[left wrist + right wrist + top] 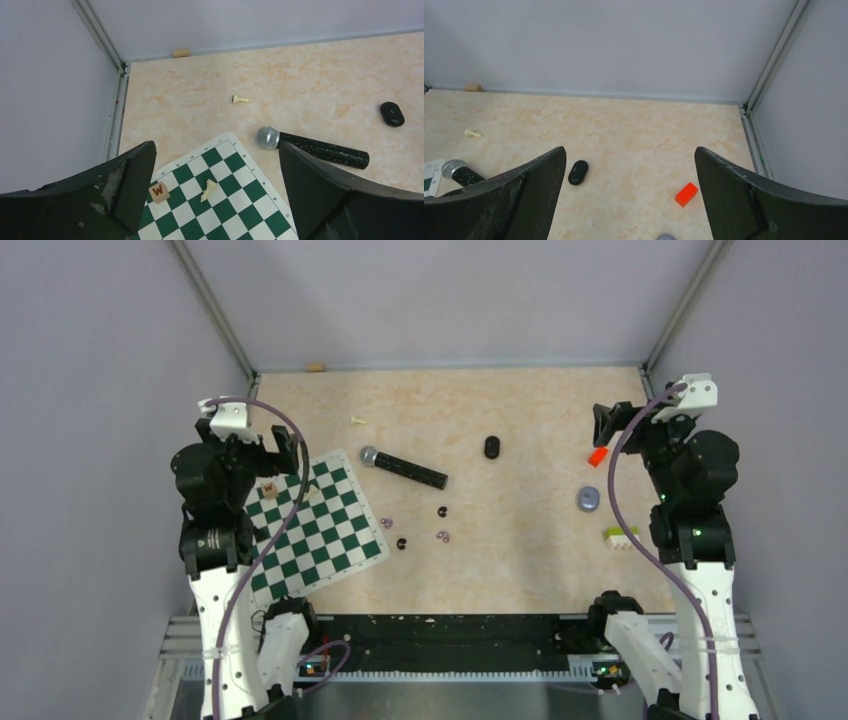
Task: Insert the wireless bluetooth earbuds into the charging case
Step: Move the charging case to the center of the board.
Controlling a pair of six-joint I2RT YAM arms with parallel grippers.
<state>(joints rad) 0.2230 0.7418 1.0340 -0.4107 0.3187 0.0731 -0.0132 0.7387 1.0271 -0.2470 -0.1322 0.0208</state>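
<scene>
Four tiny earbuds lie on the table right of the chessboard: two pale purple earbuds (387, 523) (443, 536) and two black earbuds (442, 511) (402, 543). A black charging case (491, 447) (391, 113) (578, 172) lies farther back, lid shut. A grey-lilac charging case (588, 499) sits to the right, only its edge (666, 237) showing in the right wrist view. My left gripper (283, 448) (215, 147) hovers open over the chessboard's far corner. My right gripper (605, 426) (630, 150) hangs open at the right, above the red block. Neither holds anything.
A green-and-white chessboard (310, 525) carries a wooden "W" cube (159, 192) and a fallen cream chess piece (208, 190). A microphone (405, 469) lies beside it. Also here: another chess piece (357, 421), a red block (597, 456), a yellow-green brick (620, 537), a cork (316, 367).
</scene>
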